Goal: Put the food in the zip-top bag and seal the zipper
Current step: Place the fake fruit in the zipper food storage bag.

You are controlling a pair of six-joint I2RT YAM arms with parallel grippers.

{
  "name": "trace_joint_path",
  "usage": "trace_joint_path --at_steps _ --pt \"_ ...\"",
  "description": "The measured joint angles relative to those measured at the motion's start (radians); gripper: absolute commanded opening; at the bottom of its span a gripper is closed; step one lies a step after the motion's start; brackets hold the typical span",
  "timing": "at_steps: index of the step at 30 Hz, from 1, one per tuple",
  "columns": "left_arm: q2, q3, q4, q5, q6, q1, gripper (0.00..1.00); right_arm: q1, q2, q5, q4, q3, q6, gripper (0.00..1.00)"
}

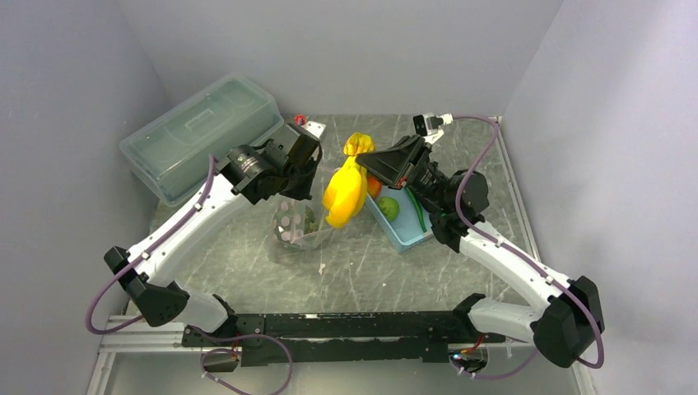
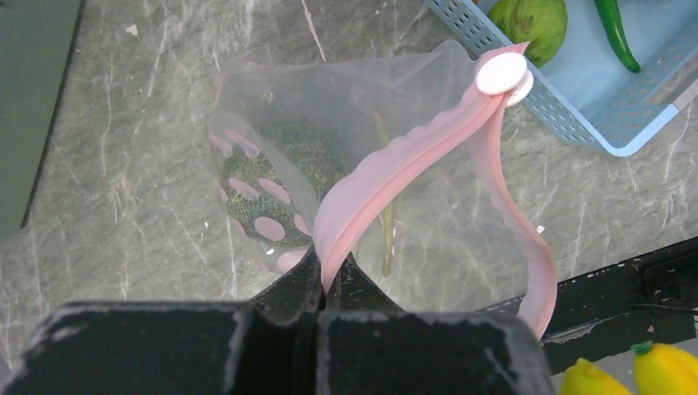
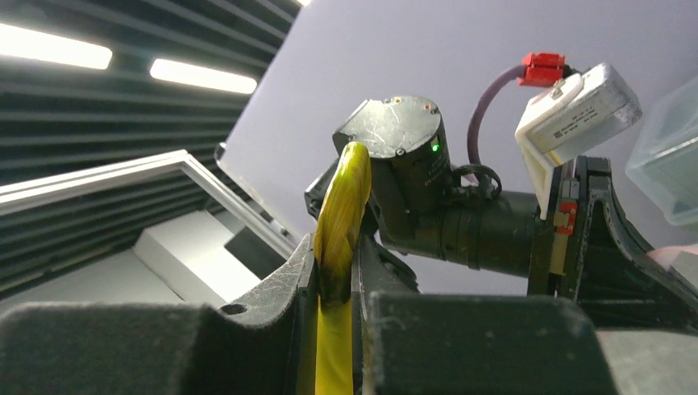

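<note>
The zip-top bag (image 1: 296, 229) stands on the table with its mouth held up. My left gripper (image 1: 303, 188) is shut on the pink zipper (image 2: 387, 173) at the mouth edge (image 2: 329, 284). A dull-green lump (image 2: 276, 177) lies inside the bag. My right gripper (image 1: 368, 156) is shut on the stem of the yellow bananas (image 1: 346, 196), which hang just right of the bag's mouth, above the table. In the right wrist view the stem (image 3: 339, 222) is pinched between the fingers. More food sits in the basket: a green ball (image 1: 388, 207) and an orange piece (image 1: 374, 186).
The light-blue slatted basket (image 1: 409, 234) lies right of the bag and also holds a green chili (image 2: 617, 34). A large translucent lidded box (image 1: 197, 136) stands at the back left. Grey walls close in the table on three sides.
</note>
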Motion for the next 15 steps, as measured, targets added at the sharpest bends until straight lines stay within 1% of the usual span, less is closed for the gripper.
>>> trace_joint_path --at_steps 6,15 --pt "0.000 0.000 0.000 0.032 -0.023 0.010 0.00 0.019 0.026 0.093 0.120 -0.046 0.076 0.00" --pt "0.000 0.003 0.014 0.071 -0.048 0.026 0.00 0.045 0.059 0.152 0.208 -0.054 0.120 0.00"
